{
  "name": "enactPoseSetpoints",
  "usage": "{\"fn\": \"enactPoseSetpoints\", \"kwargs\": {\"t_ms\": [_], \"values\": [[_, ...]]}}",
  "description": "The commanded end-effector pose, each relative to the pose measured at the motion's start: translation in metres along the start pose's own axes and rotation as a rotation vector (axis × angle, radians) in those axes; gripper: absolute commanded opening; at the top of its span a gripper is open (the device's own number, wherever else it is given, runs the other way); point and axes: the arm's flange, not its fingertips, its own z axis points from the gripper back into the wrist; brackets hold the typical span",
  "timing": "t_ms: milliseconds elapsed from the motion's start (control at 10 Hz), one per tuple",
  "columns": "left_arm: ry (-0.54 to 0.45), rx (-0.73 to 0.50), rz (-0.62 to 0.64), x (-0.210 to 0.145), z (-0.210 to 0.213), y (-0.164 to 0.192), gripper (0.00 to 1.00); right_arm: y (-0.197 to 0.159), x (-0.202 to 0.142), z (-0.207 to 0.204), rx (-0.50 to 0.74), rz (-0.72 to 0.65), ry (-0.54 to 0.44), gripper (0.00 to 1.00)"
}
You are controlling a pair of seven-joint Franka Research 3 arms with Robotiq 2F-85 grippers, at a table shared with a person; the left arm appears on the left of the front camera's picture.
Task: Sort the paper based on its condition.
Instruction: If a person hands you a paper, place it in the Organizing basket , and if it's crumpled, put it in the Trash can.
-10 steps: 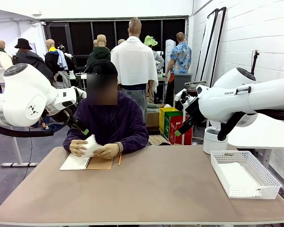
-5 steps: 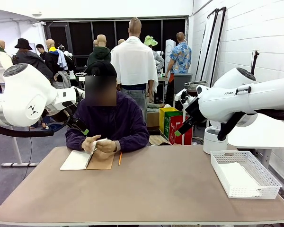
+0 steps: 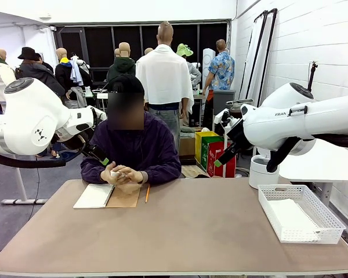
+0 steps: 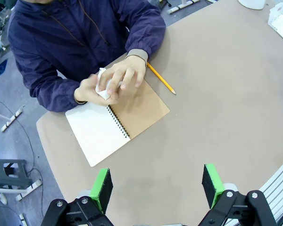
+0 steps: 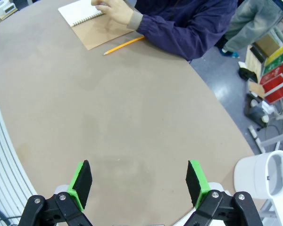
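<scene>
The person at the far side squeezes a sheet of paper (image 3: 116,172) into a small white wad (image 4: 102,84) between both hands, above an open spiral notebook (image 3: 94,197). A flat white sheet (image 3: 291,216) lies in the white basket (image 3: 323,230) at the right. My left gripper (image 3: 103,159) hangs open in the air, high above the notebook (image 4: 100,135), its green pads (image 4: 102,187) wide apart. My right gripper (image 3: 218,162) is also open and holds nothing; in its wrist view its pads (image 5: 80,182) frame bare tabletop.
A yellow pencil (image 3: 146,194) lies right of the notebook's brown cover (image 3: 124,200); it is also seen in the wrist views (image 4: 161,79) (image 5: 123,45). A white bin (image 3: 261,171) stands behind the table at the right. The tabletop (image 3: 197,231) between notebook and basket is bare.
The person's loose curled sheet has been crushed into a tight wad between both hands. Neither arm has moved.
</scene>
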Motion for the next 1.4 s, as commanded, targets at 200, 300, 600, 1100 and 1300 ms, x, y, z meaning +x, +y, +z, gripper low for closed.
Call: {"fn": "enactPoseSetpoints", "kwargs": {"t_ms": [200,300,600,1100,1300], "values": [[-0.005,-0.001,0.002,0.0008,-0.0004,0.0014,1.0,0.0004,-0.0006,-0.0012,-0.007,0.002,-0.004,1.0],[-0.005,-0.001,0.002,0.0008,-0.0004,0.0014,1.0,0.0004,-0.0006,-0.0012,-0.007,0.002,-0.004,1.0],[-0.005,-0.001,0.002,0.0008,-0.0004,0.0014,1.0,0.0004,-0.0006,-0.0012,-0.007,0.002,-0.004,1.0],[-0.005,-0.001,0.002,0.0008,-0.0004,0.0014,1.0,0.0004,-0.0006,-0.0012,-0.007,0.002,-0.004,1.0],[-0.005,-0.001,0.002,0.0008,-0.0004,0.0014,1.0,0.0004,-0.0006,-0.0012,-0.007,0.002,-0.004,1.0]]}}
